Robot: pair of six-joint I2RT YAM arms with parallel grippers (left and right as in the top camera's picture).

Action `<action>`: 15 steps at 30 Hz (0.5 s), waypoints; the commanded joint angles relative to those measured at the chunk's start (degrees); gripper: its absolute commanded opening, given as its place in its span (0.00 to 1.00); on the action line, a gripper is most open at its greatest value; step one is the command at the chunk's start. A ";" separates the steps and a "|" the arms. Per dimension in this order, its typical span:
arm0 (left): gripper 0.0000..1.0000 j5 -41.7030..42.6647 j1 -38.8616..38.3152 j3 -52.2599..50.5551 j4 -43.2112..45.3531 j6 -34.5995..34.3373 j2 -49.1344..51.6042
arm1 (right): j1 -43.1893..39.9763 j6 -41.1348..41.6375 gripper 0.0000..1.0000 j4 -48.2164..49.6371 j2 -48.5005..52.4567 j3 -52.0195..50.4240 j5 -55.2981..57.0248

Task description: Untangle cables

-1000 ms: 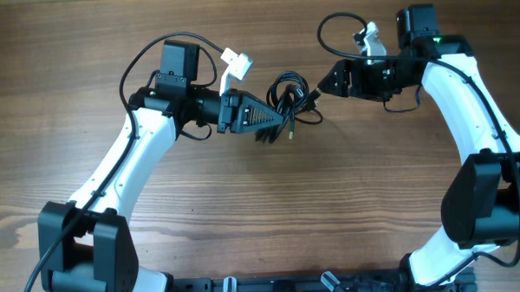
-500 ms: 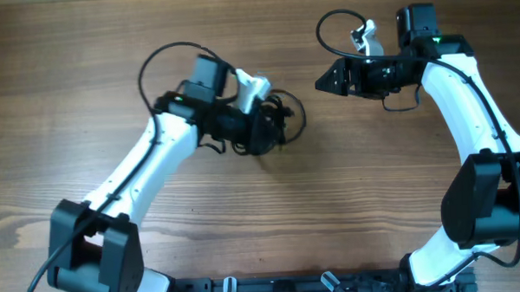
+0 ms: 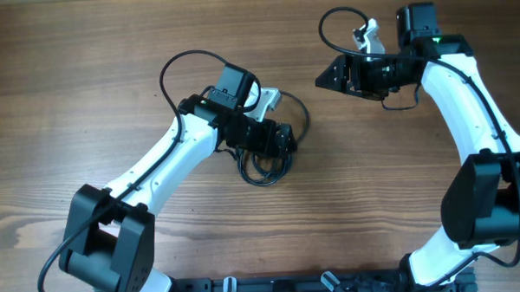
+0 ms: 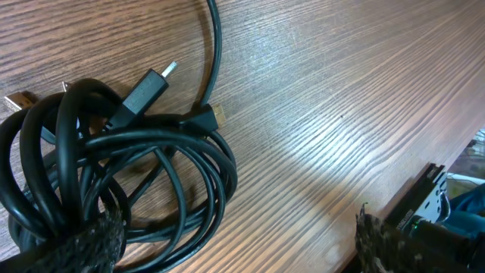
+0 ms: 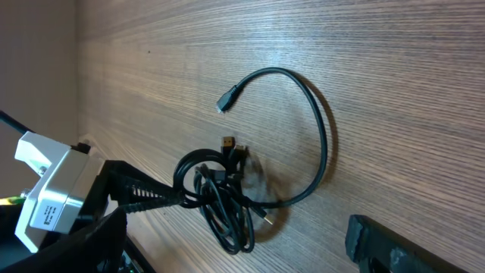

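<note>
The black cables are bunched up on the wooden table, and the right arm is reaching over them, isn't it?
No, the left gripper is over the bunched-up black cables on the wooden table. The right gripper is off to one side, away from them. The overhead view shows this.

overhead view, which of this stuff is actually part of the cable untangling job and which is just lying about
Part of the job:
cables, one tangled coil with a loose end looping out
left gripper, open, at the coil
right gripper, open, apart from it

Just there:
wooden table
arm wires, the robot's own
white wrist cameras
</note>
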 commanded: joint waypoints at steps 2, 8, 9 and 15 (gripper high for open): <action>1.00 1.42 2.54 0.50 0.83 -2.49 -2.43 | 2.86 2.64 0.95 0.48 0.85 1.11 4.52; 1.00 7.98 8.31 1.64 0.61 -6.93 -10.56 | 6.49 2.62 0.93 0.48 0.85 1.22 5.40; 1.00 6.45 10.73 1.64 -0.22 -8.35 -11.43 | 7.54 2.29 0.93 0.17 0.85 1.22 5.40; 1.00 -2.93 23.58 -1.84 -3.10 -16.50 -10.51 | 15.72 3.17 0.87 -2.69 0.85 1.22 9.97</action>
